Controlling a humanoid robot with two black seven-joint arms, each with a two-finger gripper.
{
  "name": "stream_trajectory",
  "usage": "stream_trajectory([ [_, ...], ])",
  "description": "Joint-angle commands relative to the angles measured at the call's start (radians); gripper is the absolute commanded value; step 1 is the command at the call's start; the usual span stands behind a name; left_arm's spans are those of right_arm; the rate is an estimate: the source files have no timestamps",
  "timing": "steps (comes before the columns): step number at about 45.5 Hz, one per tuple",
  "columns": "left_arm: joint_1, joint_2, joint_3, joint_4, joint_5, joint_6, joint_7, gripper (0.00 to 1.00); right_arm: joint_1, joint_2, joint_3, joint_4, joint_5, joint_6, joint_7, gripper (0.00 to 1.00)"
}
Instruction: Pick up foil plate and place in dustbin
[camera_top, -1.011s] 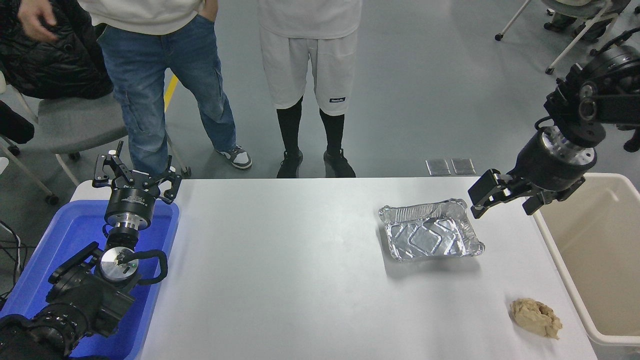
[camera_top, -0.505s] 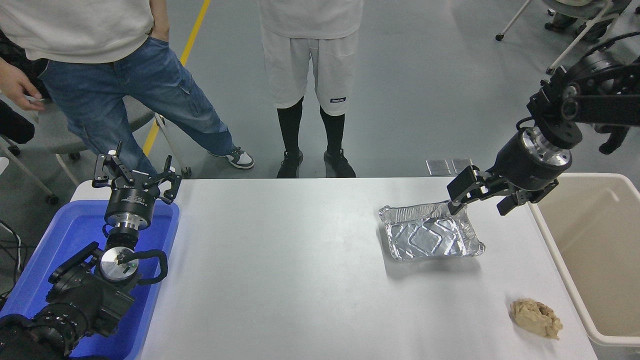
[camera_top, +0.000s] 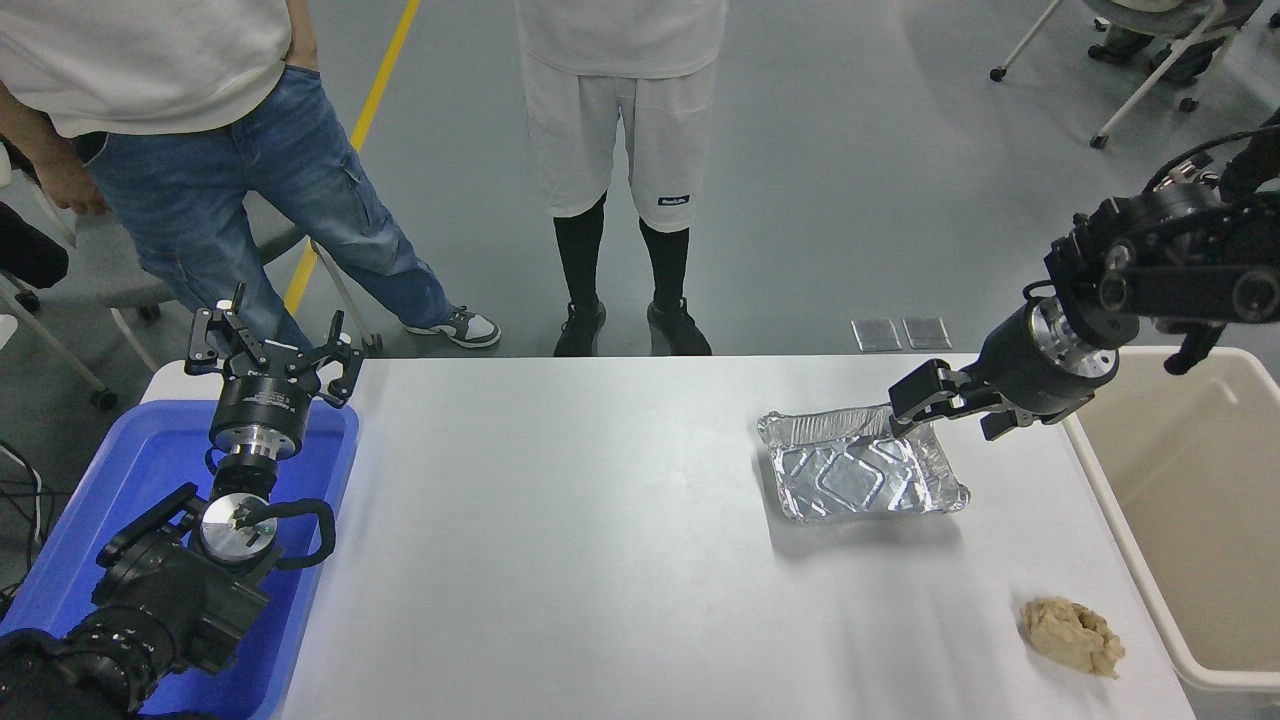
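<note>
Nearest to me, my left arm sits at the lower left over the blue tub (camera_top: 120, 500), and my left gripper (camera_top: 272, 352) points away from me with its fingers spread wide, holding nothing. Toward the near right corner of the white table (camera_top: 560, 560) lies a small crumpled tan paper wad (camera_top: 1071, 636), well apart from everything else.

Farther out, on the right half of the table, sits the foil plate (camera_top: 860, 468). It is a shiny silver rectangular tray with a crinkled, rolled rim, ribbed sloping sides and a base stamped with raised angular shapes that catch the light. It rests flat on the table, casting a soft shadow toward me.

My right gripper (camera_top: 905, 408) comes in from the right and sits at the tray's far right corner, its fingers at the rim there. I cannot tell whether they are pressed onto the foil or apart.

Just right of the table stands the big cream dustbin (camera_top: 1130, 545), its rim beside the table edge.

Beyond the far edge, two people (camera_top: 620, 150) stand on the grey floor.
</note>
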Motion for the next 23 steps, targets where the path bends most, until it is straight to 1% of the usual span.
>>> stream_trajectory([
  [1, 0.0, 0.001, 0.0, 0.0, 0.0, 0.0, 0.0, 0.99, -0.115, 0.027, 0.003, -0.078, -0.003, -0.127, -0.001, 1.0],
  [14, 0.0, 0.0, 0.0, 0.0, 0.0, 0.0, 0.0, 0.99, -0.307, 0.076, 0.052, -0.307, -0.003, -0.139, -0.001, 1.0],
  [23, 0.0, 0.0, 0.0, 0.0, 0.0, 0.0, 0.0, 0.99, -0.387, 0.109, 0.059, -0.42, 0.008, -0.156, -0.001, 1.0],
])
